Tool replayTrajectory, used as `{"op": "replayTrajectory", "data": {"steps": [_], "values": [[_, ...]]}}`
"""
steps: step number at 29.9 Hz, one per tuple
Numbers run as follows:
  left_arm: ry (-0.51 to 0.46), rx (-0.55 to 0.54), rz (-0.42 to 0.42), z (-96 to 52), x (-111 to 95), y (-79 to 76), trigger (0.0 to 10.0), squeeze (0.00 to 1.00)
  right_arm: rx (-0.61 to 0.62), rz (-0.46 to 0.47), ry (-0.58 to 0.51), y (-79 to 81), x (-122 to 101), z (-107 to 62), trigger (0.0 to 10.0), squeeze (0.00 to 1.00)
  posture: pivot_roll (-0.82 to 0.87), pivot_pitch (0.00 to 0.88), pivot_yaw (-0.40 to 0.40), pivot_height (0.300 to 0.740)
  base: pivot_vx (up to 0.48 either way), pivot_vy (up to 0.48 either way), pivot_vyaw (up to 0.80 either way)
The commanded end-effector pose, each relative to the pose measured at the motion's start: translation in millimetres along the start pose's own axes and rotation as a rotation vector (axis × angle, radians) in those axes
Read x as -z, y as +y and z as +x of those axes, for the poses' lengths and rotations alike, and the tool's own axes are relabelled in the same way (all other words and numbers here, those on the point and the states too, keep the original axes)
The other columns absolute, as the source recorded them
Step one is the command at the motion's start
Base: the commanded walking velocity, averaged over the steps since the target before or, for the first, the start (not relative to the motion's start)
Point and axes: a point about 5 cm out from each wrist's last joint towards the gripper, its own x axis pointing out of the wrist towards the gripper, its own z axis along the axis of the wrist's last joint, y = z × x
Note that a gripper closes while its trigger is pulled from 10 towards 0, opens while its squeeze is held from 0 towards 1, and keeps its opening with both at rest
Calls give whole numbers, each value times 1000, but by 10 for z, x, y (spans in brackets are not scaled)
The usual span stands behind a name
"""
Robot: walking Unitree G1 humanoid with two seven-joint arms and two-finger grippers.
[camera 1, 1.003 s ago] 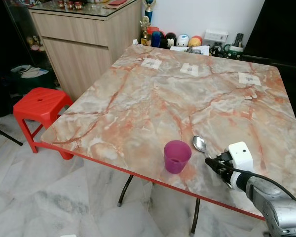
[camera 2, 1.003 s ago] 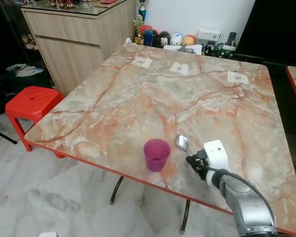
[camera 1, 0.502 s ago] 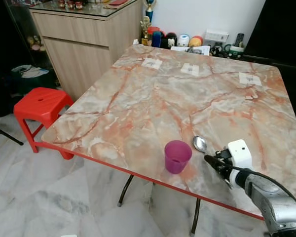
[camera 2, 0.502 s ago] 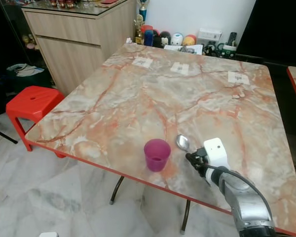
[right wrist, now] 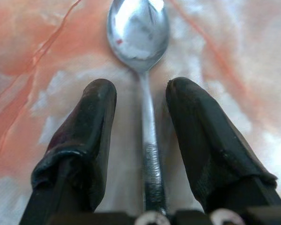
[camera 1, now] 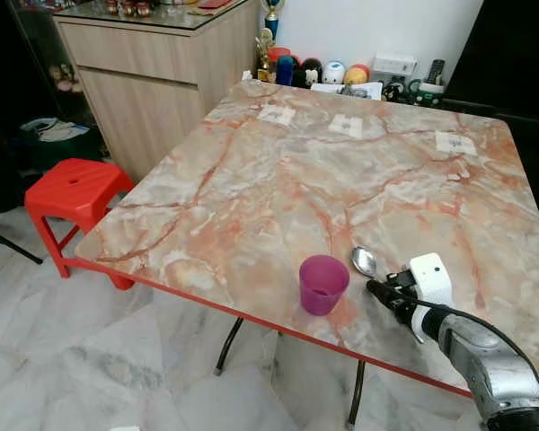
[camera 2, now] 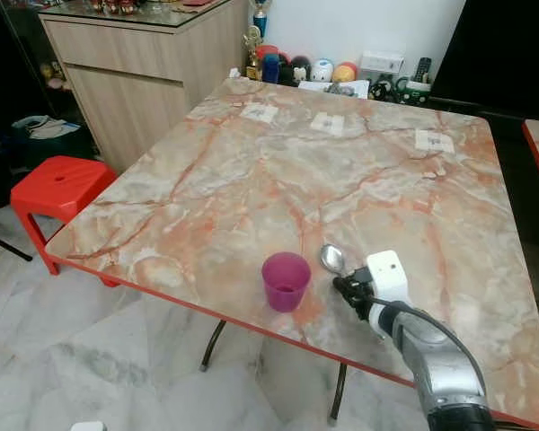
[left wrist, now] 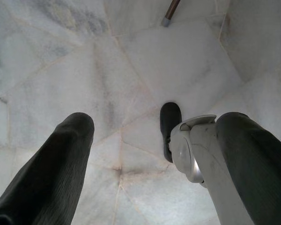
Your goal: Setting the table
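A metal spoon (camera 1: 364, 261) lies on the marble table (camera 1: 278, 180) near the front edge, just right of a purple cup (camera 1: 323, 284). My right gripper (camera 1: 375, 289) rests low on the table at the spoon's handle end. In the right wrist view its fingers (right wrist: 91, 122) stand open on either side of the handle, with the spoon bowl (right wrist: 138, 33) beyond the tips. My left gripper (left wrist: 157, 123) hangs open over the floor, with nothing between its fingers.
A red stool (camera 1: 72, 189) and a wooden cabinet (camera 1: 153, 81) stand left of the table. Small jars and mugs (camera 1: 332, 74) line the far edge, and paper cards (camera 1: 344, 126) lie near them. The red front rim (camera 1: 251, 316) runs just below the cup.
My right gripper has edged forward along the spoon's handle toward the bowl. The cup and spoon have stayed put.
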Motion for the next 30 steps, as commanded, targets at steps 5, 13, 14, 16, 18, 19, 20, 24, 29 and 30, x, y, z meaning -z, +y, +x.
{"op": "replayTrajectory", "data": {"steps": [5, 13, 14, 16, 18, 19, 20, 24, 29, 30], "values": [[36, -3, 12, -25, 75, 28, 10000, 0, 2, -8, 28, -6, 53, 18, 10000, 0, 18, 133, -4, 740, 0, 0, 0], [37, -2, 9, -24, 77, 23, 10000, 0, -12, -20, 60, 26, 127, 31, 10000, 0, 18, 136, -6, 740, 0, 0, 0], [37, -1, 9, -24, 78, 22, 10000, 0, -11, -23, 60, 26, 129, 32, 9765, 0, 18, 136, -6, 740, 0, 0, 0], [38, -1, 8, -24, 79, 20, 10000, 0, -4, -25, 60, 23, 132, 37, 3059, 0, 18, 136, -7, 740, 0, 0, 0], [38, 0, 7, -24, 80, 18, 10000, 0, -4, -27, 60, 27, 130, 40, 0, 0, 18, 137, -8, 740, 0, 0, 0], [39, 1, 7, -24, 81, 17, 10000, 0, -8, -30, 60, 35, 126, 44, 0, 0, 18, 138, -9, 740, 0, 0, 0], [39, 1, 7, -24, 81, 17, 10000, 0, -8, -30, 60, 35, 126, 44, 0, 0, 18, 138, -9, 740, 0, 0, 0], [40, 2, 6, -24, 82, 14, 10000, 0, -12, -36, 58, 44, 123, 53, 0, 0, 19, 138, -10, 740, 0, 0, 0], [42, 4, 6, -24, 84, 12, 10000, 0, -14, -37, 56, 55, 122, 63, 0, 0, 19, 138, -10, 740, 0, 0, 0], [43, 5, 6, -24, 84, 12, 10000, 0, -16, -37, 55, 63, 122, 66, 0, 0, 19, 138, -10, 740, 0, 0, 0]]}}
